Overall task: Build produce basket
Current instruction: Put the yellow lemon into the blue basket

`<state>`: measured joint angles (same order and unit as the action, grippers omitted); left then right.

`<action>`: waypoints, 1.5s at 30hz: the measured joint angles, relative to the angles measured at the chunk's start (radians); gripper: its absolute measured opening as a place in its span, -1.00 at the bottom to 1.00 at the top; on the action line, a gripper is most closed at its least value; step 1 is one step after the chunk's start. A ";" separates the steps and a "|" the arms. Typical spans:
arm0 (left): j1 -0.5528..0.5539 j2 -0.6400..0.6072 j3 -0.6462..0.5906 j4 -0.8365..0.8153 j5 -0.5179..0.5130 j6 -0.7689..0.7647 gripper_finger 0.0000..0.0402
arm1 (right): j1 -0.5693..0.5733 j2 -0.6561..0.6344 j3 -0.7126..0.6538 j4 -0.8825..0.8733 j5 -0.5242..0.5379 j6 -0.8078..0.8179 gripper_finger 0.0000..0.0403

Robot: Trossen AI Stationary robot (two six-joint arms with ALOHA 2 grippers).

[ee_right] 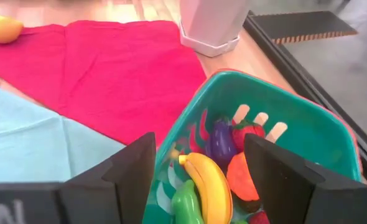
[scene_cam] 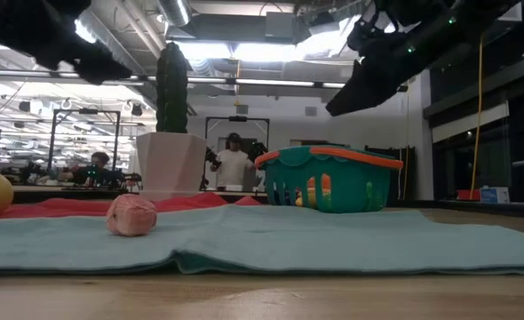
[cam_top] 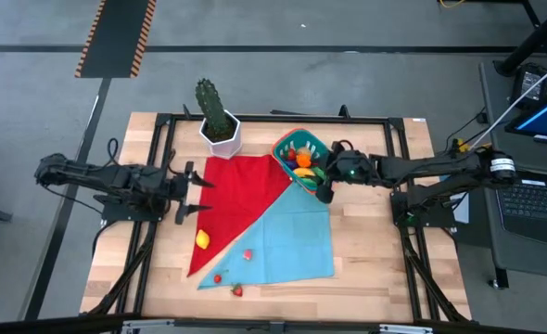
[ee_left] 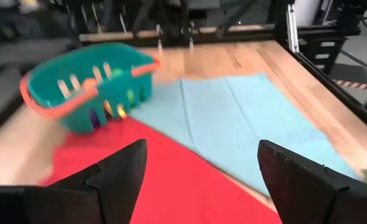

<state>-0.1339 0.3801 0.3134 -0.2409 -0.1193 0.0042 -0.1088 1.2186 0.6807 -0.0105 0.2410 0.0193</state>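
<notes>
The basket [cam_top: 300, 151] sits toward the far side of the table, just right of the middle, where the red cloth [cam_top: 241, 199] meets the blue cloth [cam_top: 292, 237]. Inside it lie a banana [ee_right: 209, 180], an eggplant [ee_right: 221, 142], an orange [ee_right: 241, 176] and a green piece [ee_right: 186, 205], packed close together. The right gripper [cam_top: 322, 188] hangs over the basket's near right edge, its fingers spread with nothing between them. Loose produce is still out on the cloths: a lemon [cam_top: 201, 239] on the red one near the left, a pink piece [cam_top: 248, 253] on the blue one, and two small red berries [cam_top: 237, 290] by the near edge. The left gripper [cam_top: 192, 193] hovers over the left edge of the red cloth, well apart from the basket, fingers spread wide and empty.

A white pot [cam_top: 221, 135] with a cactus [cam_top: 211, 104] stands at the far edge, left of the basket. The table [cam_top: 375, 250] is pale wood with a black frame. Beyond it the room is a workshop with ceiling lights; one person [scene_cam: 234, 164] stands behind the table and another sits far off on the left. A laptop [cam_top: 533, 199] rests on a stand to the right.
</notes>
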 joint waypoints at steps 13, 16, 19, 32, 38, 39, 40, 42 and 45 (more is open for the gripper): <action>-0.305 -0.021 0.000 -0.137 -0.369 -0.334 0.48 | 0.036 -0.001 0.000 -0.002 0.031 0.026 0.22; -0.404 -0.009 0.000 -0.132 -0.456 -0.415 0.48 | 0.036 -0.001 0.000 -0.002 0.030 0.020 0.22; -0.519 0.027 0.000 -0.110 -0.573 -0.490 0.48 | 0.036 -0.001 0.000 -0.002 0.030 0.003 0.22; -0.940 0.354 0.027 0.074 -1.005 -0.812 0.48 | 0.036 -0.001 0.000 -0.001 0.029 0.000 0.22; -0.970 0.551 0.134 0.072 -1.029 -0.890 0.48 | 0.042 -0.001 0.000 -0.001 0.028 0.017 0.22; -0.970 0.585 0.153 0.072 -1.030 -0.896 0.48 | 0.046 -0.001 0.000 -0.001 0.028 0.023 0.22; -0.970 0.616 0.171 0.070 -1.029 -0.910 0.48 | 0.052 -0.001 0.000 -0.001 0.029 0.025 0.22; -0.970 0.678 0.201 0.057 -1.024 -0.959 0.48 | 0.065 -0.001 0.000 -0.001 0.028 0.022 0.22; -0.970 0.779 0.236 0.047 -1.027 -1.065 0.48 | 0.086 -0.001 0.000 -0.001 0.028 0.005 0.22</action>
<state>-1.1034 1.1590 0.5490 -0.1943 -1.1464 -1.0610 -0.0230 1.2175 0.6804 -0.0116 0.2691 0.0242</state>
